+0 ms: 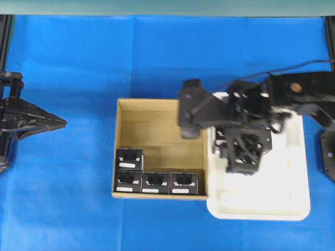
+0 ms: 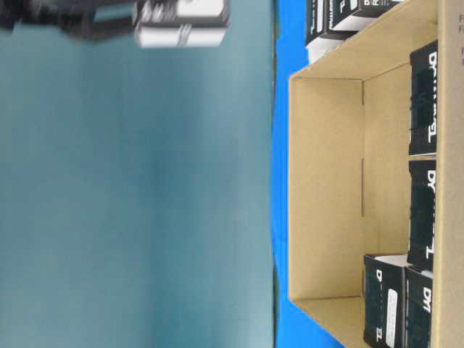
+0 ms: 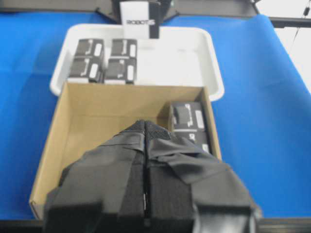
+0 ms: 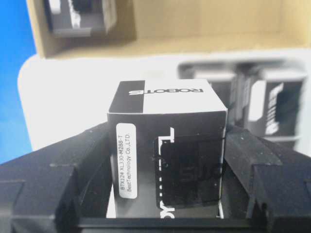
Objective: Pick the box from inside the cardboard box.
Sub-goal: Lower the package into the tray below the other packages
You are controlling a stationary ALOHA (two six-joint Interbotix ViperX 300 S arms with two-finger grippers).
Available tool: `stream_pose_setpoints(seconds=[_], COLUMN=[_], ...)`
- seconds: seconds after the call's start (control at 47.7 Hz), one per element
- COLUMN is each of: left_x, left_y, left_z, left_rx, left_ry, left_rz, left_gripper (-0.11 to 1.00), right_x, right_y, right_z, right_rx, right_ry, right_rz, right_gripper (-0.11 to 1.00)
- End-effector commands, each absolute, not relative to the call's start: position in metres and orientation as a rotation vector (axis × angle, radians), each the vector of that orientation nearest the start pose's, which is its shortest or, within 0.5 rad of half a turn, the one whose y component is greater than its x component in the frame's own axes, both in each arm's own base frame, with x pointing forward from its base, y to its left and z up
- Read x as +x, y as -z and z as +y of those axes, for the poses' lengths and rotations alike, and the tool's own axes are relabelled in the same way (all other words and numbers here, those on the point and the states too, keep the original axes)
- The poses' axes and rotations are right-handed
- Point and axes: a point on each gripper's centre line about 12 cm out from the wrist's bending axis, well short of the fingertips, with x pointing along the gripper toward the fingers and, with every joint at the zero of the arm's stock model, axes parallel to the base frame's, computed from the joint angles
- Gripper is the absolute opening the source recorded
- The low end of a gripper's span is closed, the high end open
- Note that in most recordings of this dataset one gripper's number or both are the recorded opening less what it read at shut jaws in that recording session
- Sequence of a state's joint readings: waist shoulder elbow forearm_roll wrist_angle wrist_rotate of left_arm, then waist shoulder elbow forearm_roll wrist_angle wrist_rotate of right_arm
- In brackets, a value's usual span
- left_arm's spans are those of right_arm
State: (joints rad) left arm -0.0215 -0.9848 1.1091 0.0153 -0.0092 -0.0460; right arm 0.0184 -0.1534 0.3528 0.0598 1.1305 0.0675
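Right gripper jaws pinching one box by its side faces, held over the white tray, clear of the cardboard box. The tray sits toward the bench's right edge, touching the carton's right wall. Left gripper jaws pressed together, idle. Advice: keep squeeze even, lower level onto bare tray floor beside the boxes already there, release only once seated.
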Motion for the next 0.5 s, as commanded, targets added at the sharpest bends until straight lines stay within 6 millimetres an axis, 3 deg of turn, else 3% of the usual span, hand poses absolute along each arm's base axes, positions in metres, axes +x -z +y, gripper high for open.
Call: stream_pose_setpoints(seconds=[0.0, 0.189, 0.482], left_x=[0.2, 0.2, 0.2], left_y=[-0.304, -0.303, -0.305], left_z=[-0.005, -0.005, -0.005], left_rx=[-0.025, -0.024, -0.025], left_ry=[0.024, 0.022, 0.022], left_rz=[0.086, 0.088, 0.083], left_gripper=[-0.07, -0.07, -0.07], right_x=[0.323, 0.304, 0.307], right_y=[-0.255, -0.222, -0.18], right_z=[0.016, 0.026, 0.041], right_rx=[0.121, 0.114, 0.089], right_ry=[0.004, -0.011, -0.04], right_rz=[1.28, 1.276, 1.277], right_gripper=[0.62, 0.62, 0.62])
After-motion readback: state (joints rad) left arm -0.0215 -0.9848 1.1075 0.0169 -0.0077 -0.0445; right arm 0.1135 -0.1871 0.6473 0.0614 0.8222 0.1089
